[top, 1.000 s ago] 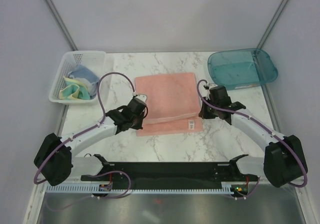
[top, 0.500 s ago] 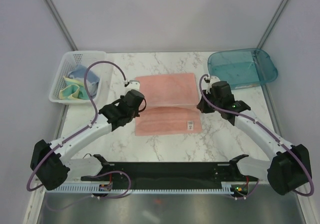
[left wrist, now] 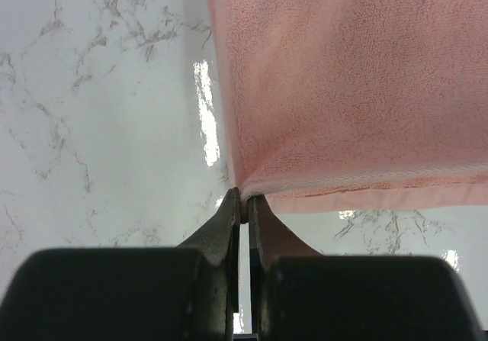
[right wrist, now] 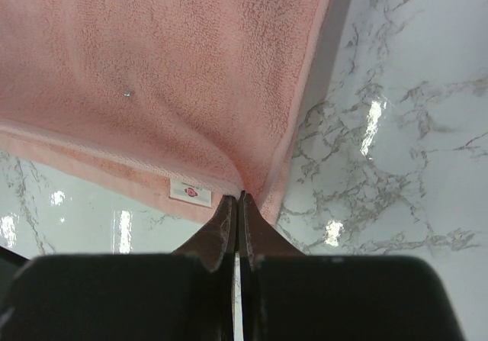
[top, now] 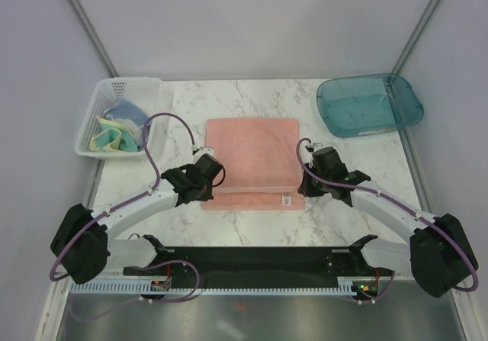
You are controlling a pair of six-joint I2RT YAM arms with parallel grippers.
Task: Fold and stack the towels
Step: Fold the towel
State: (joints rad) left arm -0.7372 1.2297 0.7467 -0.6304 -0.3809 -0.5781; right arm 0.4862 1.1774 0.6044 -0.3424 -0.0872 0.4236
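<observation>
The pink towel (top: 253,158) lies in the middle of the table (top: 259,226), folded over on itself. Its upper layer stops short of the near edge, so a strip of the lower layer shows along the front. A small white label (top: 286,199) sits on that strip, near the right corner.

The left gripper (top: 208,191) is at the upper layer's near left corner. In the left wrist view the left gripper (left wrist: 244,207) has its two fingers pressed together on the towel (left wrist: 351,74), pinching the corner where the hem meets the side edge. The cloth spreads away from the tips, up and to the right.

The right gripper (top: 305,187) is at the near right corner. In the right wrist view it (right wrist: 238,204) is likewise clenched on the towel (right wrist: 168,66), which puckers into a fold at the fingertips. The label (right wrist: 190,192) lies just left of the tips.

Both corners look slightly raised off the layer below, though from overhead that is hard to judge.

The other two towels are in the white basket (top: 126,84) at the far left of the table, well apart from the pink one. The yellow towel (top: 105,138) is bunched at the basket's near end, and the blue towel (top: 126,113) is crumpled just behind it, touching it.

A clear teal tray (top: 366,106) stands at the far right corner, apart from the towel and both arms.
</observation>
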